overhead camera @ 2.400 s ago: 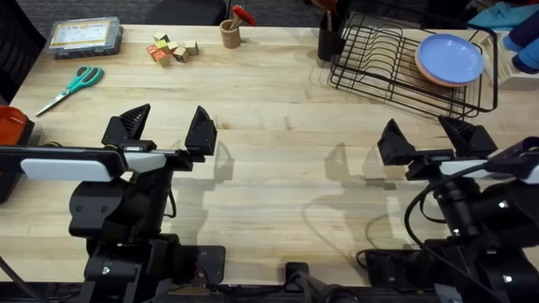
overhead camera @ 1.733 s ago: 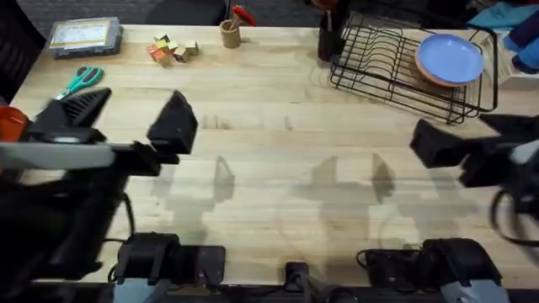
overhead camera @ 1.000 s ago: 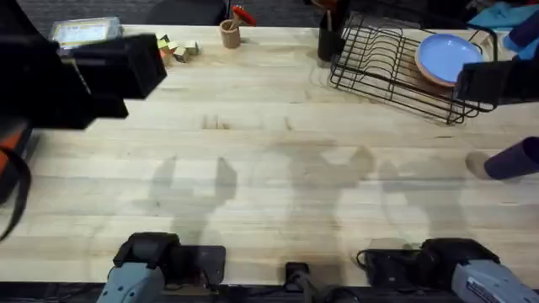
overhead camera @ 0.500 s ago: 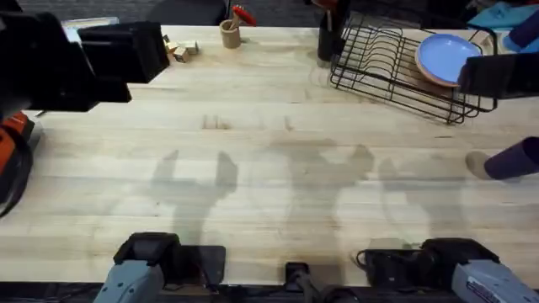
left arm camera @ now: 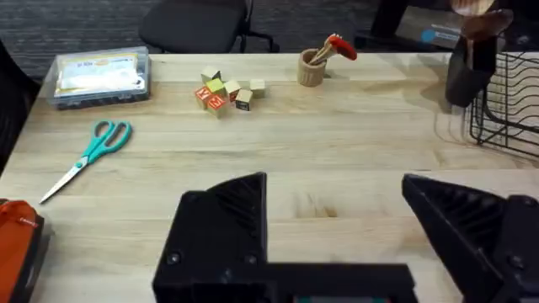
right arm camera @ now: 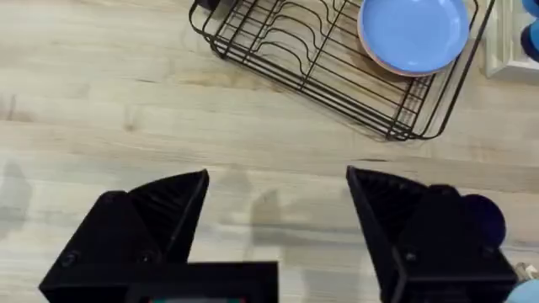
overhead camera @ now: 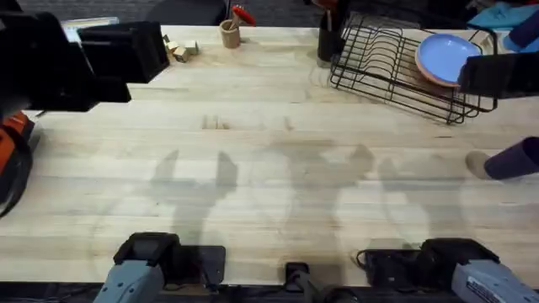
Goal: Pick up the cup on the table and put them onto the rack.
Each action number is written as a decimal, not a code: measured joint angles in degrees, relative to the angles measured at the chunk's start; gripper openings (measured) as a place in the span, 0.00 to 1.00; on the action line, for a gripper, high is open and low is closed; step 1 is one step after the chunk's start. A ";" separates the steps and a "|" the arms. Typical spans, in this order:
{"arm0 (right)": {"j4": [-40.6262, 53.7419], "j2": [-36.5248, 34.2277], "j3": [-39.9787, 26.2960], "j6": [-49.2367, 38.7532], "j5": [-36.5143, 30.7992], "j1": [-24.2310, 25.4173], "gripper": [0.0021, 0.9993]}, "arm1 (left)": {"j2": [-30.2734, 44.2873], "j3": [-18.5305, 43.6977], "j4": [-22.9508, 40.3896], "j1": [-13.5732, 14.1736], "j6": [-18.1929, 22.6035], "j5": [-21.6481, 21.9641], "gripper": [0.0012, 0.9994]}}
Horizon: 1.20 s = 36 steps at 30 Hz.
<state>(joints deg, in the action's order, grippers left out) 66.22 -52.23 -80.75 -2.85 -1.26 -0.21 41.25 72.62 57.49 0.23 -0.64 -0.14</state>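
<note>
A: What lies closest? From its wrist camera, the right gripper (right arm camera: 278, 223) hangs above the light-wood butcher-block table (overhead camera: 278, 160), black fingers spread wide and holding nothing. The small dark navy-blue round cup (right arm camera: 484, 219) peeks out just beside one finger.

B: The overhead view places that cup (overhead camera: 512, 160) on the tabletop at the right edge, near the rack but apart from it.

A: The left gripper (left arm camera: 333, 231) is likewise spread and empty.

B: Its camera shows teal-handled scissors (left arm camera: 88, 156), coloured wooden blocks (left arm camera: 223, 91) and a tan wooden cup (left arm camera: 312, 67).

A: Farthest off, the black wire dish rack (right arm camera: 328, 59) holds a light-blue round plate (right arm camera: 413, 34).
</note>
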 joint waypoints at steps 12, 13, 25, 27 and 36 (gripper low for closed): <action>0.00 0.00 0.00 -0.02 -0.65 0.00 1.00 | 0.00 0.00 0.00 0.00 0.00 0.00 0.99; -0.02 0.00 0.00 -0.06 -1.24 0.00 1.00 | 0.00 -0.02 0.00 0.00 0.00 0.00 0.99; -0.02 0.00 0.00 -0.18 -11.62 1.67 1.00 | -0.01 -0.01 -0.01 0.00 0.00 0.00 0.99; -0.02 0.00 0.00 -0.17 -12.16 3.14 1.00 | -0.02 0.00 0.00 0.00 0.00 0.00 0.99; -0.02 0.00 0.00 -0.11 -12.92 13.14 1.00 | 0.00 -0.02 0.00 0.00 0.00 0.00 0.99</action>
<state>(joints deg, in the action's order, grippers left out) 66.20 -52.23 -80.75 -2.96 -14.17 12.93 41.25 72.60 57.49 0.23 -0.64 -0.14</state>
